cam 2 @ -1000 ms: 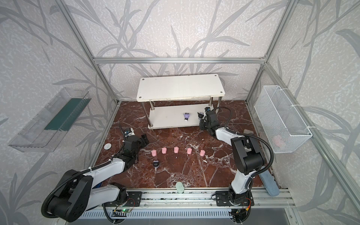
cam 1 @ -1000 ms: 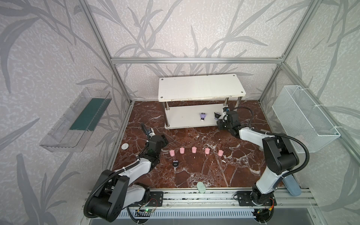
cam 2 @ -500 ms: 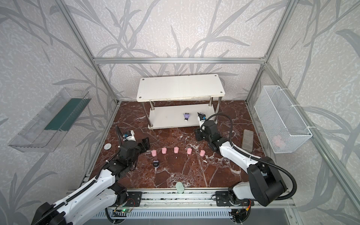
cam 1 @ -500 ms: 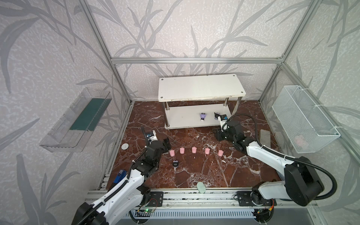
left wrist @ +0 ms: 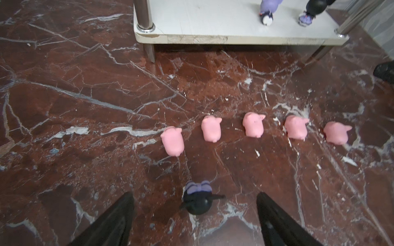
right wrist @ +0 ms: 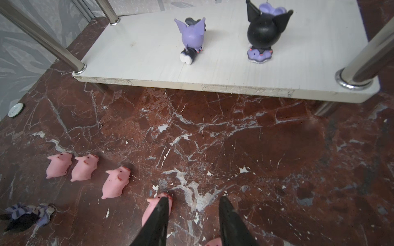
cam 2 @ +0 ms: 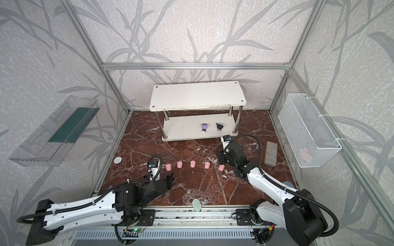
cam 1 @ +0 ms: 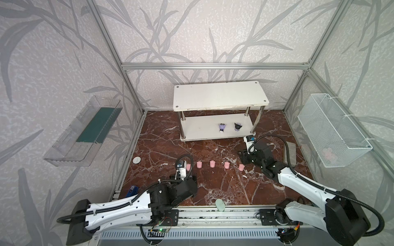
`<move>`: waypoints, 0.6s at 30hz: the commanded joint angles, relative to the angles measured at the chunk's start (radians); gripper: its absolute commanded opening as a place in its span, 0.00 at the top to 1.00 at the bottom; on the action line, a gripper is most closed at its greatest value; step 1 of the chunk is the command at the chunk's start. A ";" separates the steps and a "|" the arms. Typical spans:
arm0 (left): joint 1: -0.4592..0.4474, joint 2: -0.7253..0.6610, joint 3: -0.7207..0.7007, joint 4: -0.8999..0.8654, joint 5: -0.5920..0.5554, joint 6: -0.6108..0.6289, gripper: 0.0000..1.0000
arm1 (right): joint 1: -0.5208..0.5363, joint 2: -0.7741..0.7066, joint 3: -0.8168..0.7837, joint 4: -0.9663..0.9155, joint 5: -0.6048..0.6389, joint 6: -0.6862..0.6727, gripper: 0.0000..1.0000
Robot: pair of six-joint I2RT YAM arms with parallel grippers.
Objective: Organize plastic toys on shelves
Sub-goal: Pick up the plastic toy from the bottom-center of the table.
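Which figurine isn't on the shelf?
The black one on the floor by the left gripper; the purple figurine and other black figurine stand on the lower shelf.

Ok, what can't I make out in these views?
Black figurine on the floor: left tool covers it in both top views; only the wrist views show it.
Pink item in the wire basket: mesh blurs it, both top views.
Blue object by the rail: too small, in a top view.
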 commanded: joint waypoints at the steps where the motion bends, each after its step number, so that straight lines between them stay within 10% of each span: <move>1: -0.072 0.058 0.027 -0.149 -0.118 -0.204 0.11 | 0.005 -0.042 -0.014 0.038 -0.025 0.024 0.58; 18: -0.128 0.074 -0.082 -0.023 -0.036 -0.311 0.09 | 0.005 -0.106 -0.039 0.028 -0.017 0.026 0.45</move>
